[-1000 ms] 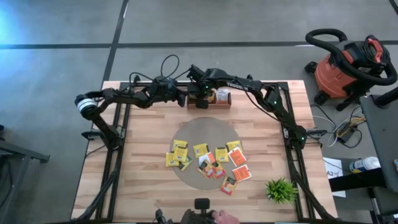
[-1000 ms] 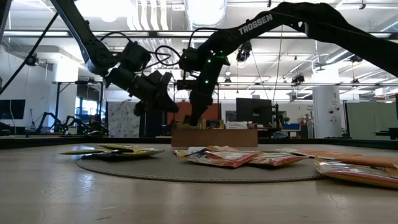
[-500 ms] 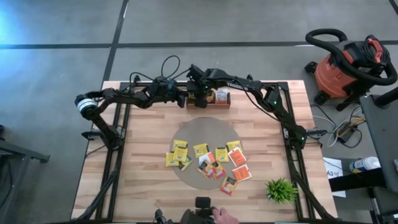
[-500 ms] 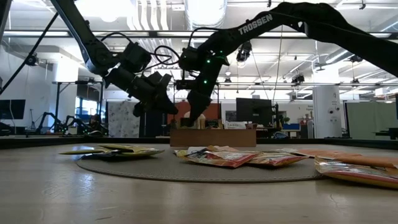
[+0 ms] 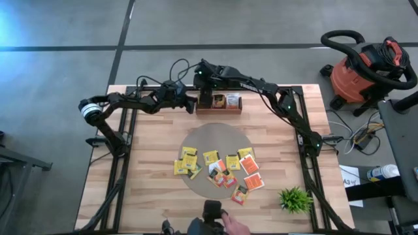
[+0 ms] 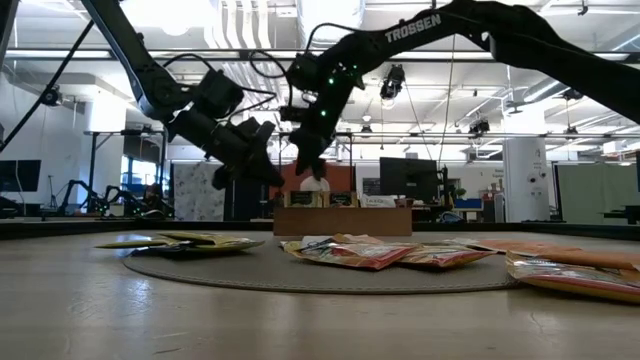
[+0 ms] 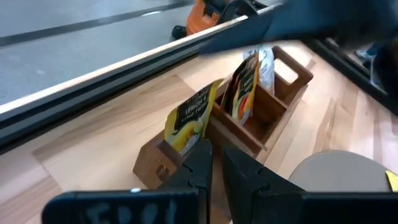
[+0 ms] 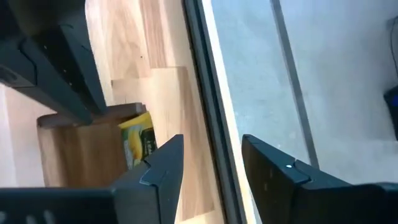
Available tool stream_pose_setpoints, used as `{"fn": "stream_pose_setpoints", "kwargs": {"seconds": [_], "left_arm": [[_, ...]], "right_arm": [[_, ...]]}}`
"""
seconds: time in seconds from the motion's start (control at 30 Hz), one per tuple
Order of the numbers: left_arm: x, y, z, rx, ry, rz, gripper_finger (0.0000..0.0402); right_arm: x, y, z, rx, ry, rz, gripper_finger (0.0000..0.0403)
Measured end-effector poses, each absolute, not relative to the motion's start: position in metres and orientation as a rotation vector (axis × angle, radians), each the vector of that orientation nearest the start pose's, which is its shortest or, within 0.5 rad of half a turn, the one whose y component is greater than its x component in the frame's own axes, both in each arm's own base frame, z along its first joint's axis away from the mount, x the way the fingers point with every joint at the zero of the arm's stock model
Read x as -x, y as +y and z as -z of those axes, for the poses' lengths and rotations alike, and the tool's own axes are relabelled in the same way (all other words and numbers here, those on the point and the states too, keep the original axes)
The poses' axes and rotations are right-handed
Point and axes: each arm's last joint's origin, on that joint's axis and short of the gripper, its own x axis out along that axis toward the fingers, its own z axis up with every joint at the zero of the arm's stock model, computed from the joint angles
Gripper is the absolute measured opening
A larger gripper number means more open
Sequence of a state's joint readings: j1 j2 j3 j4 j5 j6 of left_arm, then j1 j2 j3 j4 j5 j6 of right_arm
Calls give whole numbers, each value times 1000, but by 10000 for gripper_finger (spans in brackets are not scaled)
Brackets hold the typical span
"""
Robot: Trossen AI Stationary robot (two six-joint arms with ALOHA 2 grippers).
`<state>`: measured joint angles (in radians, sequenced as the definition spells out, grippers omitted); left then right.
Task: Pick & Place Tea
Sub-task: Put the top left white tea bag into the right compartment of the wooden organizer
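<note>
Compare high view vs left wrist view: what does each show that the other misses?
Only the high view: the loose yellow and orange-red tea packets on the round grey mat, the small green plant, the red shop vacuum.

Only the left wrist view: a yellow packet standing in the tray's end compartment.

Both: the brown wooden divided tray at the table's far edge.

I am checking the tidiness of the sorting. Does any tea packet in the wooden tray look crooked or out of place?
Yes. The yellow packet in the end compartment of the wooden tray leans tilted, its top sticking out above the wall, just ahead of the left hand.
</note>
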<state>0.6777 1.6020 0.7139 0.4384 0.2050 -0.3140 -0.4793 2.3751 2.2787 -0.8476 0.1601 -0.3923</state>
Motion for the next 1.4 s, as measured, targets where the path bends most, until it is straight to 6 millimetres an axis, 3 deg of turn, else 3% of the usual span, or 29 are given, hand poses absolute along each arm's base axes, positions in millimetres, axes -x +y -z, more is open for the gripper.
{"fn": "stream_pose_setpoints", "kwargs": {"seconds": [0.23, 0.37, 0.6, 0.83, 1.1, 1.27, 1.4], "left_arm": [[-246, 186, -180, 505, 378, -482, 30], [-239, 175, -205, 479, 331, -460, 30], [-216, 156, -258, 395, 190, -439, 30], [-196, 139, -272, 406, 225, -446, 30], [-178, 120, -260, 472, 231, -431, 30], [-165, 105, -249, 522, 215, -415, 30], [-156, 96, -241, 571, 198, -410, 30]], "right_arm": [[-442, -238, -275, 131, 1066, 420, 147], [-432, -230, -294, 16, 1020, 322, 132], [-419, -212, -358, 28, 779, 302, 104], [-406, -188, -398, 4, 652, 315, 83], [-409, -141, -404, -41, 655, 247, 65], [-407, -116, -378, -67, 746, 252, 56], [-395, -97, -362, -109, 719, 264, 48]]}}
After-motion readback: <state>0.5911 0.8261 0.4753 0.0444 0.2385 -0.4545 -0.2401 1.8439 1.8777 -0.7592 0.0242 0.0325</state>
